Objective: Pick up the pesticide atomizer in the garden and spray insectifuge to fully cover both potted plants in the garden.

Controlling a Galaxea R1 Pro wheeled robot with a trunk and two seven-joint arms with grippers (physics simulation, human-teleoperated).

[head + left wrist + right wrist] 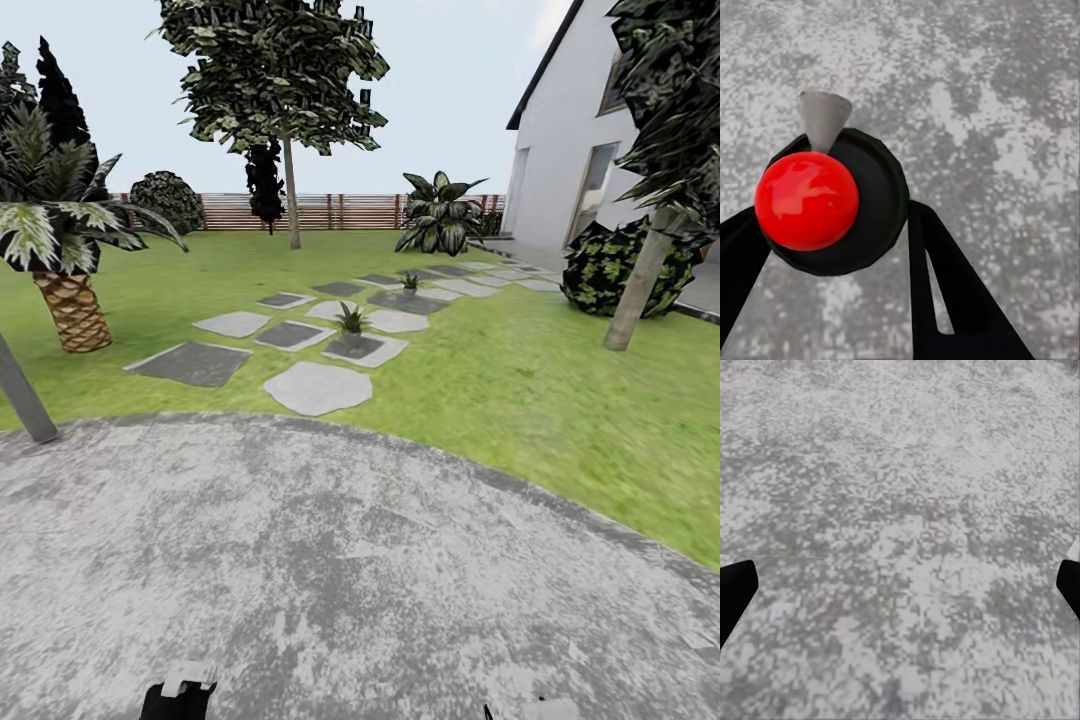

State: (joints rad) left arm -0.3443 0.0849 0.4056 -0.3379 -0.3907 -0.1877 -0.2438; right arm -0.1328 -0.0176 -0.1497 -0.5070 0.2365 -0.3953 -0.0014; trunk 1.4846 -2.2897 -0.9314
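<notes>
The garden point(520, 380) spreads ahead of the robot as a green lawn crossed by grey stepping stones point(318, 387), closed at the back by a brown slatted fence point(330, 211), with a white house point(575, 150) at the right and a palm point(60, 240) at the left. Nearest the robot lies the round grey patio point(330, 560), which also makes the ground under both wrist cameras. Out among the stones stand the two potted plants, the nearer plant point(351, 321) on a dark slab and the farther plant point(409, 283) beyond it, both well apart from the robot and, as far as can be judged, not yet sprayed. The pesticide atomizer point(825, 199) is already picked up: in the left wrist view it sits between the dark fingers of the left pincer point(832, 247), which is closed around its dark round body, with a red dome on top and a pale grey cone nozzle pointing away over the paving. The right pincer point(900, 585) holds nothing, its two fingertips spread wide at the edges of its view. So the pick-up looks done; what is left is the drive across to the plants and covering each with spray. No brand, label or writing can be read on the bottle or anywhere else
</notes>
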